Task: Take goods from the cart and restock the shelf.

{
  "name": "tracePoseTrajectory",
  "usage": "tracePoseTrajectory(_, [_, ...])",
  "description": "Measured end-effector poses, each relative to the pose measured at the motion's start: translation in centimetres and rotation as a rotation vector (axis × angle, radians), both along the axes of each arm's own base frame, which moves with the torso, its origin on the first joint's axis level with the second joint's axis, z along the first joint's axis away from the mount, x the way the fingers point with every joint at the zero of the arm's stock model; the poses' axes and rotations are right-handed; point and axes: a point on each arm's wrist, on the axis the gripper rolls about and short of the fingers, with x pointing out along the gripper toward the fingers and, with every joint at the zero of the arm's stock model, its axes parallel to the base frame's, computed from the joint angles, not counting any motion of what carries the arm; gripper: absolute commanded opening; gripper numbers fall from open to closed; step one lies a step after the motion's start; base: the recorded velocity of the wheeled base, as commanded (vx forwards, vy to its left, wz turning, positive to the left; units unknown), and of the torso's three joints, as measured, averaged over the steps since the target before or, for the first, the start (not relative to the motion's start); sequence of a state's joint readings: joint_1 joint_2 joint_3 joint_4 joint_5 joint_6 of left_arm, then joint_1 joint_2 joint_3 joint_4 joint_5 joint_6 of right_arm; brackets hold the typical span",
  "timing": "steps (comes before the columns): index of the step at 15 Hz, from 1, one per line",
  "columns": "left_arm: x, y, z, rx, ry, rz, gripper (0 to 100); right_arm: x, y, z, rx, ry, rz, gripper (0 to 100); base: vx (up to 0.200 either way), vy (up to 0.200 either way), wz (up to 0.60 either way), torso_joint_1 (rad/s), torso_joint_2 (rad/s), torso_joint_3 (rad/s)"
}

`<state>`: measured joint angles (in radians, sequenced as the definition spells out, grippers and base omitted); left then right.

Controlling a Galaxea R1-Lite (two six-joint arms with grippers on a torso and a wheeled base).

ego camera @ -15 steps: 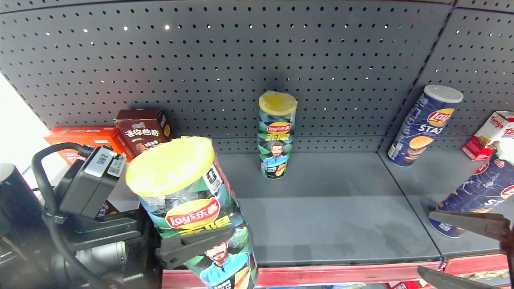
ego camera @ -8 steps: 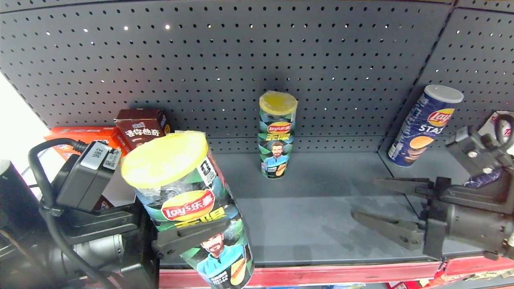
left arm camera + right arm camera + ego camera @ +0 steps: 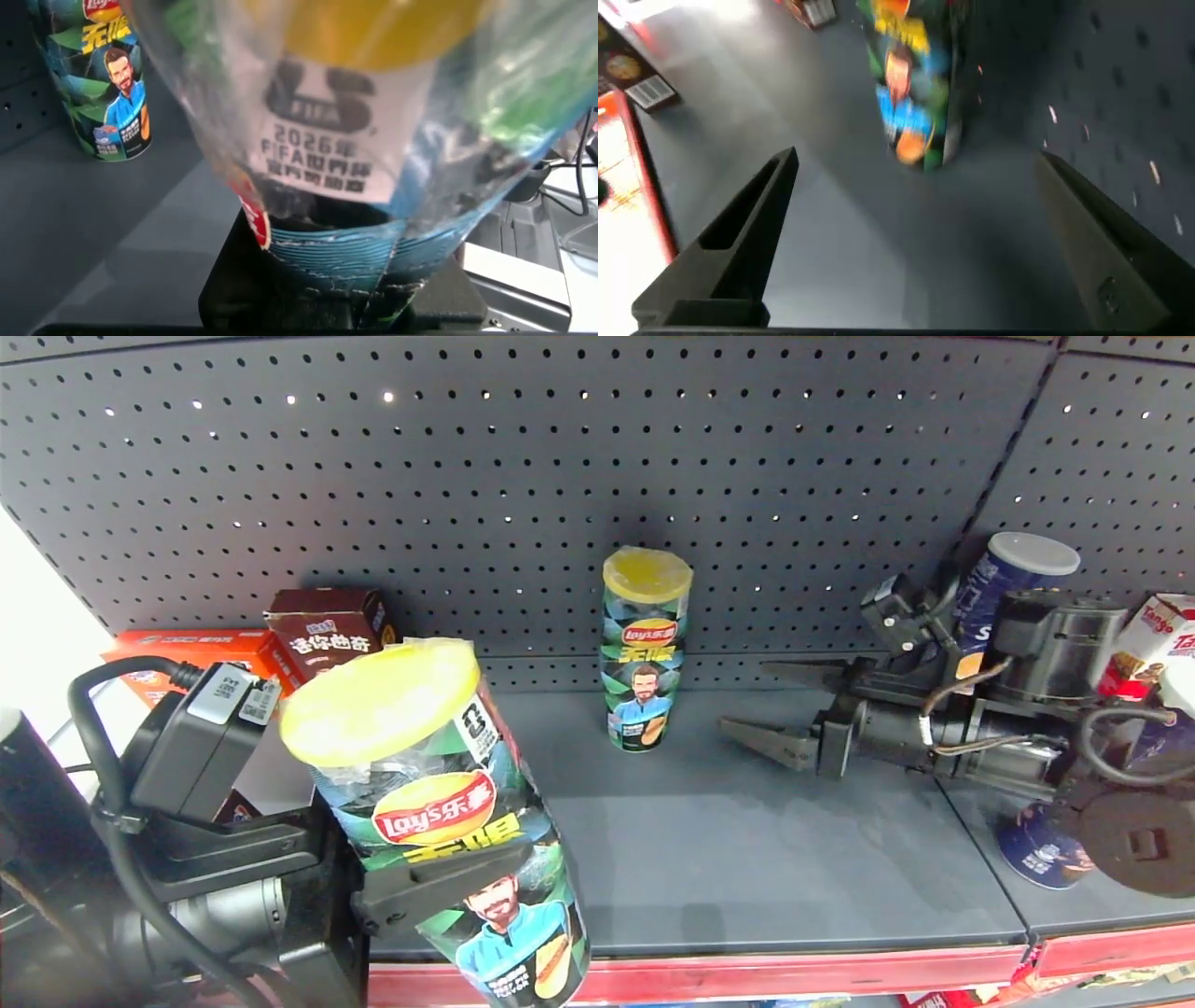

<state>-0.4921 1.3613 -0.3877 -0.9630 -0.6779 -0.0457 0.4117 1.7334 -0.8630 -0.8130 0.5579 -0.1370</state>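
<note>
At the shelf's front-left corner, my left gripper pinches the tilted chip can. My right gripper, fingers spread, points at the standing can near the back panel. Risk as I see it: any push forward could topple that can.

our right gripper up from the shelf front edge, far from the standing green can, to just beside that can, fingers spread and pointing at it, our arm now covering part of the blue can, held green can in our left gripper nudged slightly away from it
</note>
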Motion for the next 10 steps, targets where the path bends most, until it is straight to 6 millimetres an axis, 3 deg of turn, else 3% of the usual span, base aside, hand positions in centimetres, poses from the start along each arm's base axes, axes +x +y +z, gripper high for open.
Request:
tracePoseTrajectory(5, [0.0, 0.0, 0.1, -0.003, -0.005, -0.003, 0, 4.8, 1.0, -1.1, 0.014, -0.075, 0.082, 100, 0.0, 0.0, 0.0, 0.0, 0.0, 0.0])
tracePoseTrajectory(10, [0.0, 0.0, 0.1, -0.002, -0.002, -0.003, 0, 6.8, 3.3, -1.6, 0.023, -0.092, 0.126, 100, 0.0, 0.0, 0.0, 0.0, 0.0, 0.0])
